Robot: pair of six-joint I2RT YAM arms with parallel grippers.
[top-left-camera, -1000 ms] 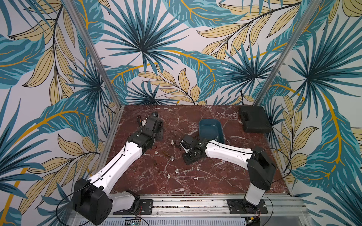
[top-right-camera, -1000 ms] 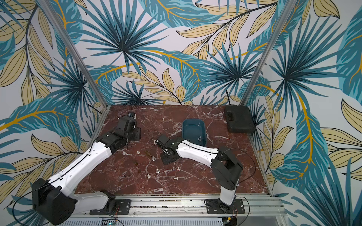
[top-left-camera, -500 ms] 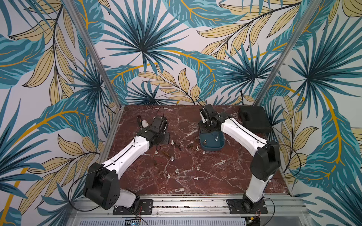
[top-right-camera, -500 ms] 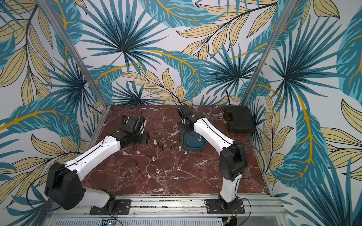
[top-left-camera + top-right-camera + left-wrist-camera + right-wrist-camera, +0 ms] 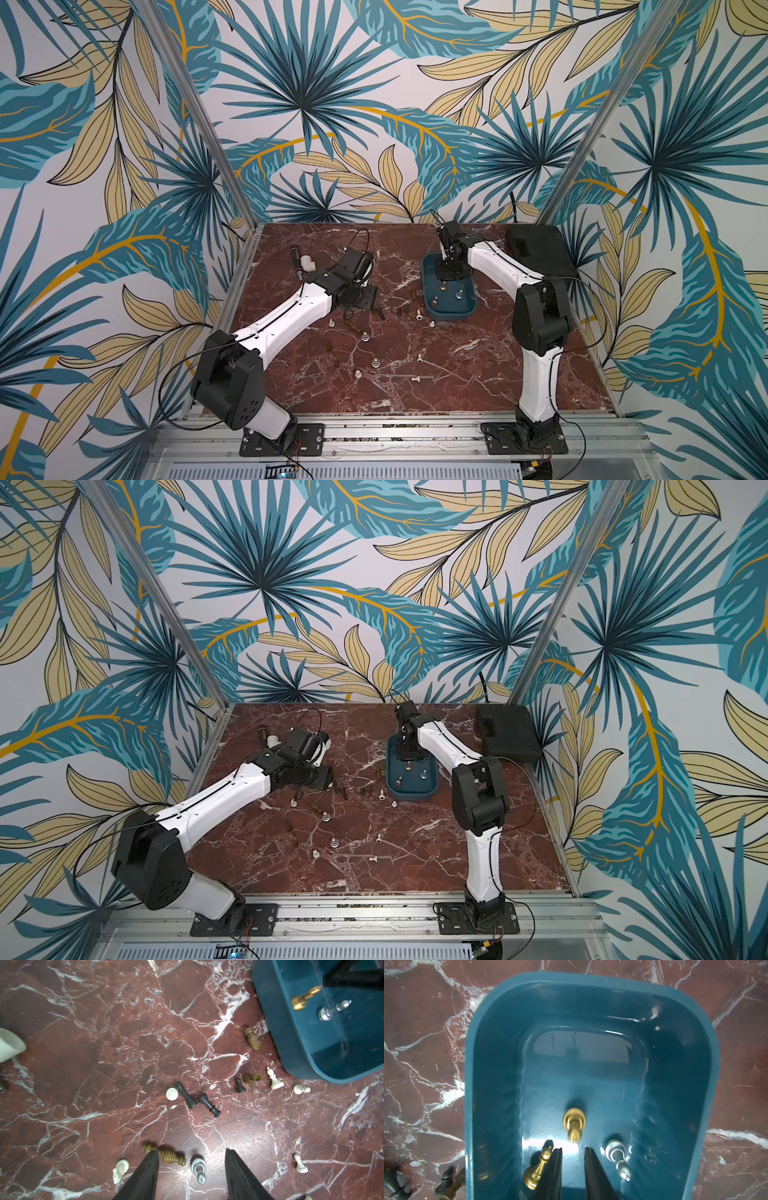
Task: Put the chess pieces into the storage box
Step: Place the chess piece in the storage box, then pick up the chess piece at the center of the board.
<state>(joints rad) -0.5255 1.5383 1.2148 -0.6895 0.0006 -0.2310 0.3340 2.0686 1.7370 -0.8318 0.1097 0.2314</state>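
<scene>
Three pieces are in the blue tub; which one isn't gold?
The silver piece in the storage box; the two gold pieces beside it are brass-yellow.

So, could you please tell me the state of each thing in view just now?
storage box: upright, lidless, three pieces inside
gold piece: in box, blurred, free of the claw
second gold piece: lying on box floor
silver piece: standing on box floor
right claw: open, empty, over box
left claw: open, empty, above table
table pieces: loose on marble, some lying, some upright
black case: closed
</scene>
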